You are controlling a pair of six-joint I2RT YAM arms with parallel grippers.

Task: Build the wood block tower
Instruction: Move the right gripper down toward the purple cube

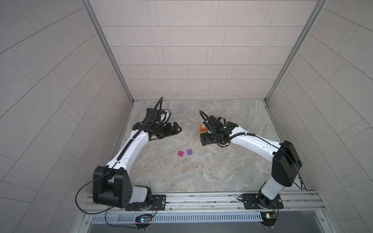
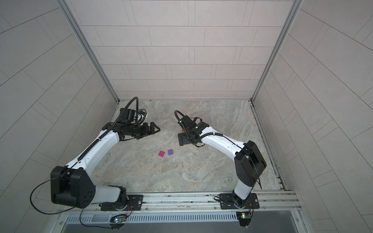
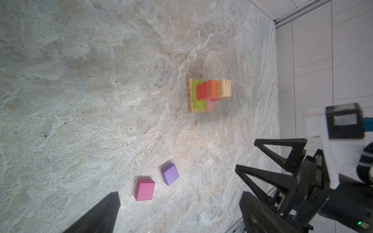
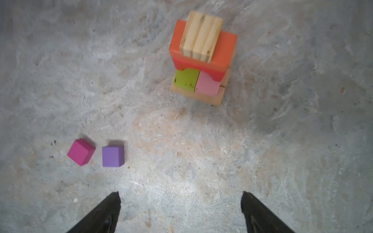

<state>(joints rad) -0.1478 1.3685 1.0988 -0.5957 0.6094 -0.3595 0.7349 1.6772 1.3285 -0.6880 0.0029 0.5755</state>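
The tower (image 4: 201, 58) stands near the middle of the table, toward the back: tan bars at the bottom, green and pink blocks on them, then the red arch and the orange block, with the ridged tan piece (image 4: 200, 36) on top. In a top view the tower (image 1: 202, 129) shows only partly, behind my right arm. A magenta cube (image 1: 180, 154) and a purple cube (image 1: 189, 152) lie side by side mid-table, apart from the tower. My right gripper (image 4: 180, 193) hangs open and empty just in front of the tower, not touching it. My left gripper (image 3: 179, 198) is open and empty, off to the left.
The marble tabletop (image 1: 181, 173) is boxed in by tiled walls at the back and on both sides. A metal rail (image 1: 201, 198) with both arm bases runs along the front edge. From the left wrist view the right gripper (image 3: 245, 155) shows beside the tower.
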